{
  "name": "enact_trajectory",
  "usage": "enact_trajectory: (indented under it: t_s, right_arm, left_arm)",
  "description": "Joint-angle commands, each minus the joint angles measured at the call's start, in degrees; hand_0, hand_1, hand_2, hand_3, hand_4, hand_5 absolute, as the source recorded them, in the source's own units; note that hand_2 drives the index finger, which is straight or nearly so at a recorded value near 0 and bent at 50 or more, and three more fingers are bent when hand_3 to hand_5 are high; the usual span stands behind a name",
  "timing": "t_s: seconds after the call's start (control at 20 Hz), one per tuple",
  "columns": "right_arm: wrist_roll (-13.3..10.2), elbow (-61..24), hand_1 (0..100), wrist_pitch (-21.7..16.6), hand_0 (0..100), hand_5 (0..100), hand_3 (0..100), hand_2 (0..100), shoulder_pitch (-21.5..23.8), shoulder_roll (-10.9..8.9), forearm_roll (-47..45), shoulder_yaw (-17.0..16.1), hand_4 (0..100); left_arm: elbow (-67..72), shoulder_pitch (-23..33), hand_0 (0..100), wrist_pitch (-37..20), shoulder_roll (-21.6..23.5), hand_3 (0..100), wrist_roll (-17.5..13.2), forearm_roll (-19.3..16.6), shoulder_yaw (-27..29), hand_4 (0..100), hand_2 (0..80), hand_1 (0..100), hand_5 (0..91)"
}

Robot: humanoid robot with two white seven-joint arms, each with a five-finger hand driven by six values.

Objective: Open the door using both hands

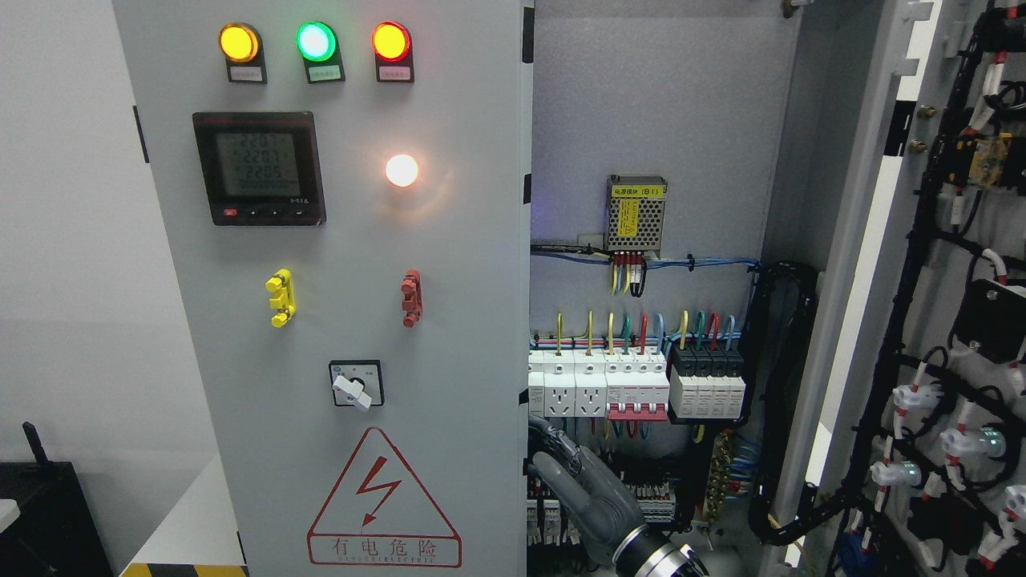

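A grey electrical cabinet fills the view. Its left door [449, 320] is closed and carries four lit lamps, a meter, a rotary switch and a red warning triangle. Its right door [946, 336] is swung wide open to the right, with its wired inner side showing. My right hand [573, 485] comes up from the bottom edge, just right of the middle. It is inside the open half, low down. Its fingers [547, 439] hook around the free right edge of the left door, with the tips hidden behind it. My left arm is out of view.
Inside the cabinet are a row of breakers and sockets [633, 389], coloured wires and a small power supply [636, 212]. A thick black cable bundle [789, 385] runs down the right side. A black object [44, 513] stands at the lower left by the white wall.
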Motion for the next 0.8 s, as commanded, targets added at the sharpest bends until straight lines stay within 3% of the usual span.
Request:
enact_trajectory:
  t_s: [0.0,0.45,0.55,0.75]
  right_arm:
    - [1.6,1.1,39,0.1,12,0,0,0,-0.3,-0.04,-0.4,0.2,0]
    - [2.6,1.1,39,0.2,12,0,0,0,-0.3,-0.13,-0.4,0.1,0]
    - [4.6,1.0,39,0.2,12,0,0,0,-0.4,-0.13,-0.4,0.3,0]
    - [5.1,1.0,39,0.2,12,0,0,0,-0.5,-0.13,-0.4,0.2,0]
  left_arm:
    - [0.0,0.0,12,0.0,-0.7,0,-0.1,0.9,0.0,0,0.0,39,0.0]
    - [0.0,0.0,12,0.0,-0.7,0,-0.1,0.9,0.0,0,0.0,39,0.0]
    - [0.0,0.0,12,0.0,-0.6,0,-0.1,0.9,-0.1,0,0.0,39,0.0]
    - [0.0,0.0,12,0.0,-0.7,0,-0.1,0.9,0.0,0,0.0,39,0.0]
